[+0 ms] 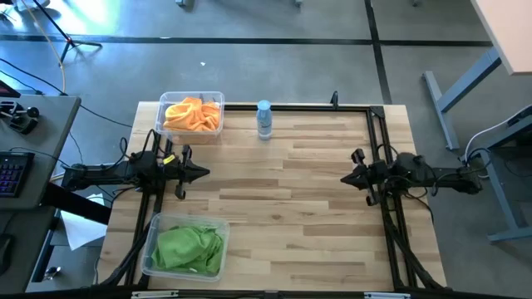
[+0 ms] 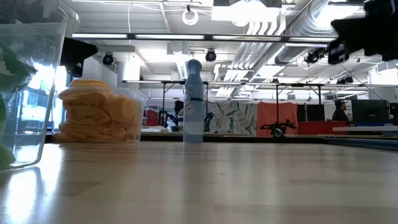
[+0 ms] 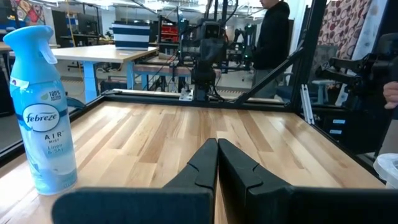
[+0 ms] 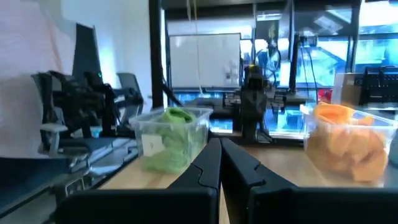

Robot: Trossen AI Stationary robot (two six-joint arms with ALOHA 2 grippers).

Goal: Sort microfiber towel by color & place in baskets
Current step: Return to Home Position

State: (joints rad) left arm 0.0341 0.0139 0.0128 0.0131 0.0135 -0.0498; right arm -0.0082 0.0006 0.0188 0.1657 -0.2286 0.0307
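Wood table (image 1: pixel 291 183), towels (image 1: pixel 193 114) in baskets (image 1: pixel 190 94), fingers (image 1: pixel 196 173) away

A robotics lab: exposed ceiling ducts (image 2: pixel 317 18), workbenches (image 3: pixel 106 55), concrete floor (image 1: pixel 249 66), keyboard (image 1: pixel 12 170)

Crumpled orange microfiber towels (image 1: pixel 193 115) fill a clear rectangular bin (image 1: pixel 191 94) at 11 o'clock on the table (image 1: pixel 316 208); lime green towels (image 1: pixel 190 247) lie heaped in a second clear bin (image 1: pixel 219 223) at 8 o'clock, both upright
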